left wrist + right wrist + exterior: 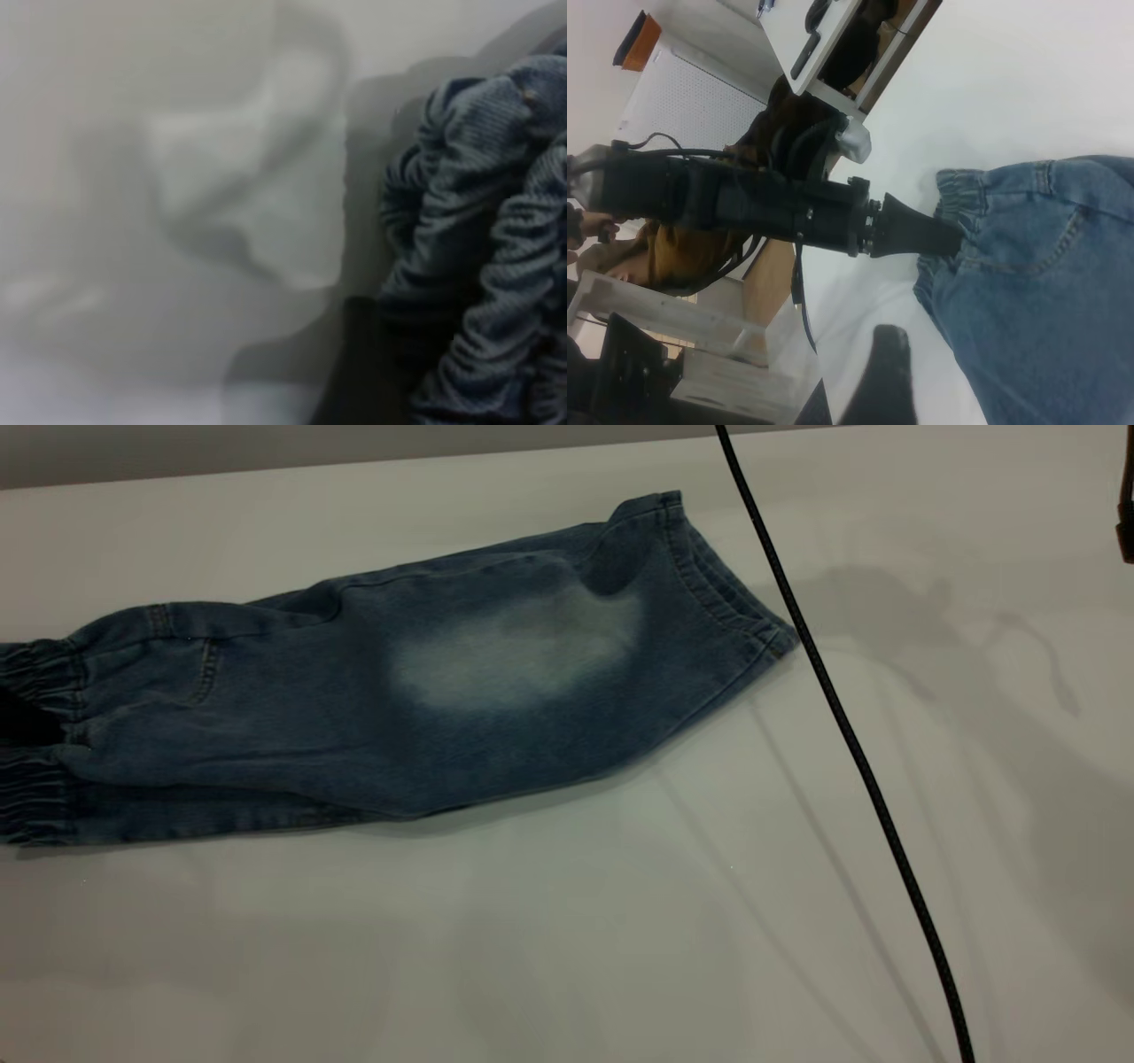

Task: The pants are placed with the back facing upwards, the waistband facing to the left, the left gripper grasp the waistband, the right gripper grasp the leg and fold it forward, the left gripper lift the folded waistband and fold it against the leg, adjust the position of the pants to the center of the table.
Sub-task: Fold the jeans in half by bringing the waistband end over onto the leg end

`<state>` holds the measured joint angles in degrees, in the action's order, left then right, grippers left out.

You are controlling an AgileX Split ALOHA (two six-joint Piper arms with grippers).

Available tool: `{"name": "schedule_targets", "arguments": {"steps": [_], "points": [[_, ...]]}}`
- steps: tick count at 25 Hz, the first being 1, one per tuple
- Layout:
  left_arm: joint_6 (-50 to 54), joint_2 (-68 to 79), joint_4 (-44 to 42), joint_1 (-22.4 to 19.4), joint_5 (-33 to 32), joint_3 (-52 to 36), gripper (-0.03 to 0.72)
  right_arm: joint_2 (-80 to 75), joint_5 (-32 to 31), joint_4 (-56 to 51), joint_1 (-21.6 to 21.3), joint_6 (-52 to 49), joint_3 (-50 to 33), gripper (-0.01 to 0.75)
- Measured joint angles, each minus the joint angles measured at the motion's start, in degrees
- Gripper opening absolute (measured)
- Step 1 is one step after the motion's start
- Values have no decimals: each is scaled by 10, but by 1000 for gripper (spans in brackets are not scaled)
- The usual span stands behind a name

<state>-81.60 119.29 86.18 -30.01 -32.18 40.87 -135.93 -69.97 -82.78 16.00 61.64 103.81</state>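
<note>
The pants (372, 717) lie on the white table (567, 939), folded lengthwise, reaching from the left edge of the exterior view towards the far right. The leg (514, 655) with its pale oval patch lies on top, its hem (718, 576) at the far right end. The gathered waistband (35, 779) is at the left edge. My left gripper (19, 722) is shut on the waistband (952, 208); it shows as a black tip (939, 237) in the right wrist view. The right arm (1125, 518) hangs off the pants, out of the exterior view. One finger (884, 367) shows over bare table, nothing between the jaws.
A black cable (842, 726) runs diagonally across the table just right of the hem. Beyond the table, the right wrist view shows a person in a brown top (700, 248) and white shelving (833, 35). White tabletop stretches in front of and to the right of the pants.
</note>
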Motion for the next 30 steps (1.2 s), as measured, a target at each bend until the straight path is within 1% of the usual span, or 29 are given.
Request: {"name": "schedule_targets", "arguments": {"steps": [3, 6, 8, 10, 16, 20, 22, 26, 28, 30], "points": [[-9, 2, -2, 0, -4, 0, 360, -1, 2, 3, 6, 0, 0, 585], [-9, 2, -3, 0, -11, -1, 187, -1, 0, 27, 21, -3, 0, 585], [-10, 0, -3, 0, -21, -1, 111, -1, 7, 57, 38, -24, 0, 585], [-16, -6, 0, 0, -30, -1, 109, -1, 34, 88, 56, -48, 0, 585], [-11, -57, 2, 0, -63, -2, 109, -1, 170, 173, 111, -115, 0, 583], [23, -107, -23, 0, -79, -2, 109, -12, 264, 184, 149, -124, 0, 546], [42, -129, -27, 0, -87, -2, 109, -21, 300, 183, 165, -124, 0, 528], [60, -169, -26, 2, -123, -2, 109, -47, 350, 183, 197, -124, 0, 520], [71, -190, -26, 12, -138, -2, 109, -59, 375, 182, 211, -122, 1, 519], [74, -208, -25, 30, -139, -2, 109, -69, 391, 182, 220, -122, 1, 519]]}}
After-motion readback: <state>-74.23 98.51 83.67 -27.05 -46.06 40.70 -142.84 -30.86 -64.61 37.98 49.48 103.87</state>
